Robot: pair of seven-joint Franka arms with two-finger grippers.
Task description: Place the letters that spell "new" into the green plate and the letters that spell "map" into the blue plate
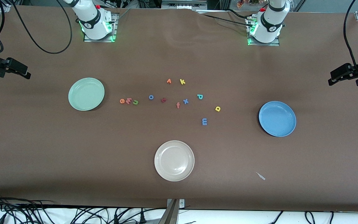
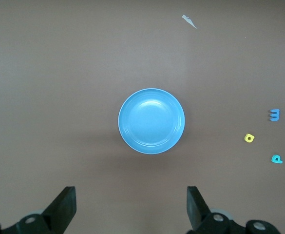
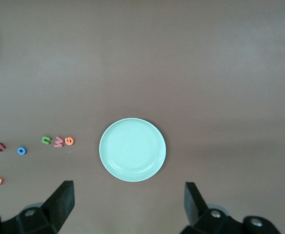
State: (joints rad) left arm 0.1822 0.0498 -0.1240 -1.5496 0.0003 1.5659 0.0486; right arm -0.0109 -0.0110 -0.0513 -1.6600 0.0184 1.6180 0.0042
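while both tools hang open, left tool (image 2: 131, 209) over the blue plate (image 1: 277, 118), right tool (image 3: 129, 207) over the green plate (image 1: 86, 94), "e" (image 1: 122, 101), "w" (image 1: 128, 100), "n" (image 1: 135, 102) lie in a row just beside the green plate, nearer the right arm; "m" (image 1: 204, 121), "a" (image 1: 218, 108), "p" (image 1: 199, 96) lie scattered toward the blue plate.

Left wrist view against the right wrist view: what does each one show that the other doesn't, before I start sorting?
Left wrist only: the blue plate, empty, with blue m, yellow a and teal p beside it, under the open left gripper.
Right wrist only: the empty green plate, with n, w, e beside it, under the open right gripper.
Both: brown table.
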